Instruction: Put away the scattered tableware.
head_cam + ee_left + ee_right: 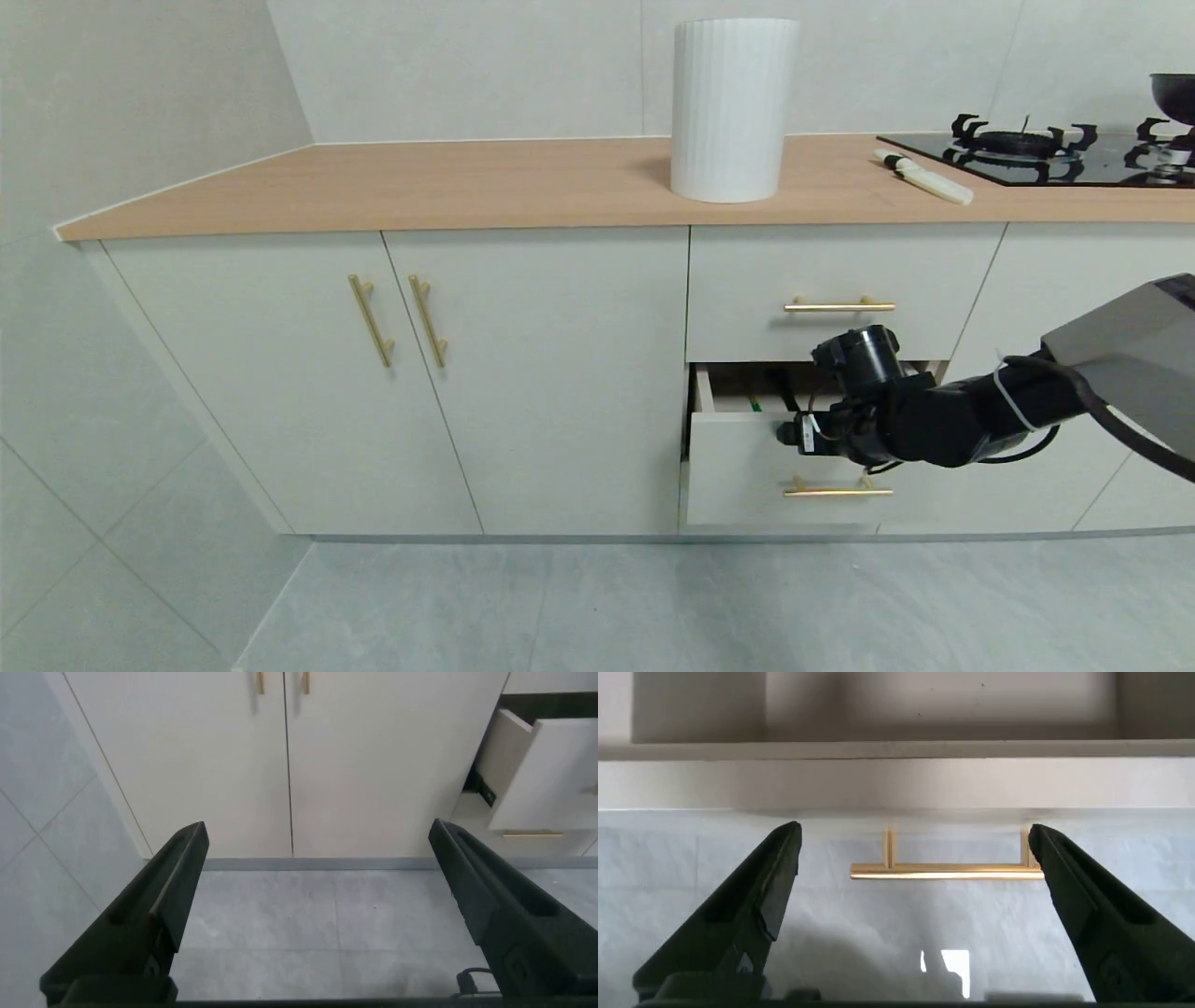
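**Right hand open at the lower drawer**

The right arm stretched in from the robot's right. Its right hand (913, 833), fingers spread wide, sat at the front of the part-open lower drawer (747, 467), just above the gold handle (948, 870). The left hand (318, 829) hung open too, low over the floor (308, 924), facing the cabinet doors (374, 756). A pale utensil (924, 177) (knife-like, dark near one end) lay on the desk (467, 182) beside the hob (1046, 154), well apart from both hands.
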Robot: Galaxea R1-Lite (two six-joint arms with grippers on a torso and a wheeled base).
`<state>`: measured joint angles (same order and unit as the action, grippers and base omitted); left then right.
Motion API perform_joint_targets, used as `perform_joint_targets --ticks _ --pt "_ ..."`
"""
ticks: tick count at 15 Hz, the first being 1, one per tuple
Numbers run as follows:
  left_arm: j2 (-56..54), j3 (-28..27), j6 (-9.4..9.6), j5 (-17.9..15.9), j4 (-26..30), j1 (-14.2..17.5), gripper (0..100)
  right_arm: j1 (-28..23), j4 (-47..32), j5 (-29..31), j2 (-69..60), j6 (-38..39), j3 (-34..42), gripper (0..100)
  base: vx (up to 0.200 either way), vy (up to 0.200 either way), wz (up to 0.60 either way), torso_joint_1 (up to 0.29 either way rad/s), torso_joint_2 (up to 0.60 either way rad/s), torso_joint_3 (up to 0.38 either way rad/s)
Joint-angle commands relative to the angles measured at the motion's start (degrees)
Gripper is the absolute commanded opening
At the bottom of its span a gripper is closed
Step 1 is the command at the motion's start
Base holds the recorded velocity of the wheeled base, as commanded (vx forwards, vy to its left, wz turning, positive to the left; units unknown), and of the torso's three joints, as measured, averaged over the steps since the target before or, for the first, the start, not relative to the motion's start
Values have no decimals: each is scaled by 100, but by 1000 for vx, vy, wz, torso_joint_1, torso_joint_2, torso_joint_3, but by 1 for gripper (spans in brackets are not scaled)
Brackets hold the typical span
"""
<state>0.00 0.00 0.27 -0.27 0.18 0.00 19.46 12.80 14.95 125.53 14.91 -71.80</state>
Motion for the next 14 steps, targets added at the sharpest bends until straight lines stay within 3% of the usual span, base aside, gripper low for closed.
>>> perform_joint_targets --ticks 1,5,14 --pt "9 0 0 0 -1 0 100 -126 214 17 165 3 -36 100 0 0 0 0 0 0" --pt "9 0 0 0 -1 0 100 -372 495 17 341 3 -53 100 0 0 0 0 0 0" --pt "9 0 0 0 -1 0 100 -803 2455 17 1167 -234 -27 100 0 0 0 0 0 0"
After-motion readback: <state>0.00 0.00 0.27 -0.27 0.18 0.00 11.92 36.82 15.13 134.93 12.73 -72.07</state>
